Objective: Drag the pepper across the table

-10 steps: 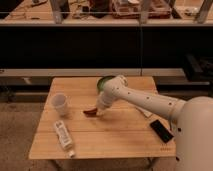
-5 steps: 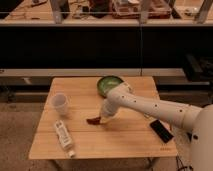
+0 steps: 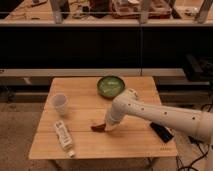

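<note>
gripper point(image 3: 106, 128) a little above the wooden table point(image 3: 90, 146), touching the pepper point(image 3: 97, 128); can't tell its fingers.

The tool point(image 3: 107, 127) hides the pepper's point(image 3: 98, 128) right end.

A green bowl point(image 3: 110, 86), white cup point(image 3: 59, 104), lying bottle point(image 3: 64, 136) and black object point(image 3: 161, 131) sit apart.
</note>
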`<move>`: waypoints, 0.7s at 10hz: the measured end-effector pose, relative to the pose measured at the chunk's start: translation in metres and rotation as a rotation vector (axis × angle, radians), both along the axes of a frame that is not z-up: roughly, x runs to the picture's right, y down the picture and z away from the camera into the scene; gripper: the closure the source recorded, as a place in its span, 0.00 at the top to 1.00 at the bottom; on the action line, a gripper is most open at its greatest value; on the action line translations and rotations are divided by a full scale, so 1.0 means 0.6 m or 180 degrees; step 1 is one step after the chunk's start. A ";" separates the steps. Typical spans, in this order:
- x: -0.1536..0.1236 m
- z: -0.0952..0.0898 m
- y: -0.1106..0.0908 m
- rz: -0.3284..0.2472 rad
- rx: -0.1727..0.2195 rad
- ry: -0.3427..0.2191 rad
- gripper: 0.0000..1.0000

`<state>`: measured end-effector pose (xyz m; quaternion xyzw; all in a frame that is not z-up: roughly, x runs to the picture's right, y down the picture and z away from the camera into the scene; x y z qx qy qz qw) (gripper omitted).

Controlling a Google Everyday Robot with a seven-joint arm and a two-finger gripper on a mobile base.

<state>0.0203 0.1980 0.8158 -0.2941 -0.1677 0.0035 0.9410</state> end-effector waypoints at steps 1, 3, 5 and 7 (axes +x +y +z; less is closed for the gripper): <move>0.021 -0.012 0.013 0.0008 -0.0021 0.0051 0.20; 0.052 -0.027 0.031 0.0019 -0.0056 0.0138 0.20; 0.080 -0.044 0.047 0.0028 -0.0078 0.0224 0.20; 0.093 -0.052 0.055 0.0031 -0.0093 0.0272 0.20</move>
